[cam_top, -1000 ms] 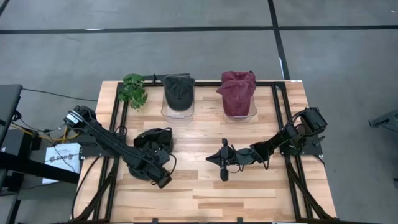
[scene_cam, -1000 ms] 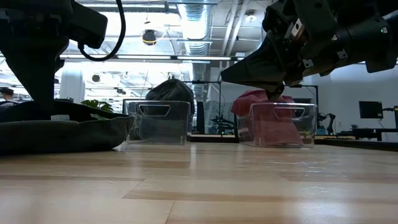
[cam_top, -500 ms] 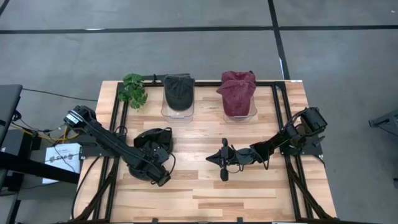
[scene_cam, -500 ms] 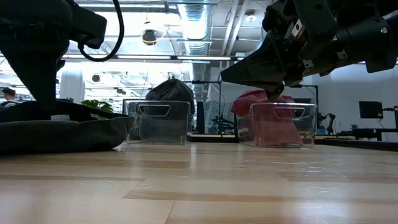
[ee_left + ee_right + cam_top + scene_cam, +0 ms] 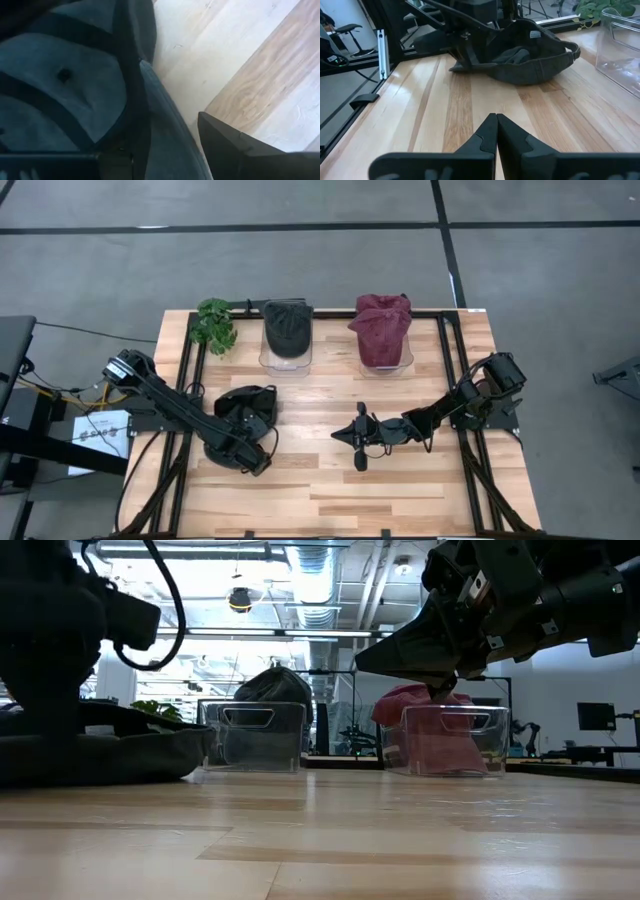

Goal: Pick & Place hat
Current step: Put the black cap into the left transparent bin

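A dark grey hat (image 5: pixel 250 406) lies upside down on its crown at the table's left, its inside showing in the left wrist view (image 5: pixel 65 75) and the right wrist view (image 5: pixel 530 60). My left gripper (image 5: pixel 247 448) is open at the hat's near rim (image 5: pixel 145 100), with one finger (image 5: pixel 225 145) outside over the wood and the other on the inner side. My right gripper (image 5: pixel 336 436) hovers shut over the table's middle (image 5: pixel 496 120), apart from the hat. My left gripper straddles the hat's near rim (image 5: pixel 150 130), pointing nearly straight down, one finger inside the hollow and one outside. I cannot tell whether either finger touches the cloth. The hat rests on the table.
At the far edge stand two clear bins, one (image 5: pixel 287 350) holding a dark hat, one (image 5: pixel 384 352) holding a red hat (image 5: pixel 382 322). A small green plant (image 5: pixel 213 323) sits at the far left. Bare wood lies between the arms and along the near edge.
My left gripper has moved toward the far edge and down, closing in on the hat's near rim. The hat and my right arm have stayed where they were.
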### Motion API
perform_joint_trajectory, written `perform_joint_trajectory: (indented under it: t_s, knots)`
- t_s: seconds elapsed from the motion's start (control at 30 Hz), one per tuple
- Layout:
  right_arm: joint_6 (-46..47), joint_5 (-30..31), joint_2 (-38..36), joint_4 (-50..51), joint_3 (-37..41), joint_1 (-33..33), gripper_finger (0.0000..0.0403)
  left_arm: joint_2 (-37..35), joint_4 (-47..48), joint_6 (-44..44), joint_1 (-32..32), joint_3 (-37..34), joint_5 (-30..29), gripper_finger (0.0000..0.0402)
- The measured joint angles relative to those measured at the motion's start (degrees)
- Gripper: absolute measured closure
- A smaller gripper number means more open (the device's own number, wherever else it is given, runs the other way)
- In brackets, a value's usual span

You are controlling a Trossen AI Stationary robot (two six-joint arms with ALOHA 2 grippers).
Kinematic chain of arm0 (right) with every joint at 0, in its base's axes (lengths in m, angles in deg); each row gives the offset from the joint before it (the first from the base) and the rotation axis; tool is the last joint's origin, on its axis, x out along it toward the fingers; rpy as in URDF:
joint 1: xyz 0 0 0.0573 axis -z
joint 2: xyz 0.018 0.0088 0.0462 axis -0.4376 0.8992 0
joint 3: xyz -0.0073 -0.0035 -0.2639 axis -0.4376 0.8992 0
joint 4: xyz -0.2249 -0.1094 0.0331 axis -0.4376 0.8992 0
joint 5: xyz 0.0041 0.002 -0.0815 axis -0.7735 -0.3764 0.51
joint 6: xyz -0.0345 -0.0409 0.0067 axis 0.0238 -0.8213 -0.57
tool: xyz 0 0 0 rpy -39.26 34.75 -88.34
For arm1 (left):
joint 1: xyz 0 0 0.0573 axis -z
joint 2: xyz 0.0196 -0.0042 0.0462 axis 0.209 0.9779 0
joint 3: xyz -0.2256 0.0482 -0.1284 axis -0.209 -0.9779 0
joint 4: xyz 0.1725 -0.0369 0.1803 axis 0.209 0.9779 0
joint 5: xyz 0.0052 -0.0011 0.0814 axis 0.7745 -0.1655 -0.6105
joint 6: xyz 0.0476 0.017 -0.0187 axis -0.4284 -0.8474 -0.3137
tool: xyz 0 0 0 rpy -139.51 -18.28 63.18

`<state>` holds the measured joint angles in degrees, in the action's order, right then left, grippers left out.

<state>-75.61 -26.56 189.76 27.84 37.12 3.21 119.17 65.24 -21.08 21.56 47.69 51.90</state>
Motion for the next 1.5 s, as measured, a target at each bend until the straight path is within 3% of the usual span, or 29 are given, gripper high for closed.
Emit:
perform_joint_trajectory:
  t_s: [0.47,0.6,0.8,0.9,1.3,1.5]
  knots:
    - [0.0,0.0,0.0,0.0,0.0,0.0,0.0403,0.0,-1.8,0.2,0.0,-3.6,2.8,0.0247]
    - [0.0,0.0,0.0,0.0,0.0,0.0,0.0403,0.0,-1.6,-3.9,0.5,-3.6,1.3,0.0283]
    - [0.0,0.1,0.0,0.0,0.0,0.0,0.0403,-0.2,-1.3,-6.6,0.9,-3.5,-0.2,0.0377]
    - [-0.3,0.4,0.0,0.0,0.0,0.0,0.0403,-1.2,-1.1,-6.7,1.6,-3.6,-1.8,0.0384]
    - [-0.6,0.6,0.0,0.0,0.0,0.0,0.0403,-16.4,-6.6,-7.2,7.2,-3.7,-9.7,0.0387]
    - [-0.6,4.0,0.0,0.0,0.0,0.0,0.0403,-24.4,-15.2,-14.4,11.7,-3.7,-16.8,0.0389]
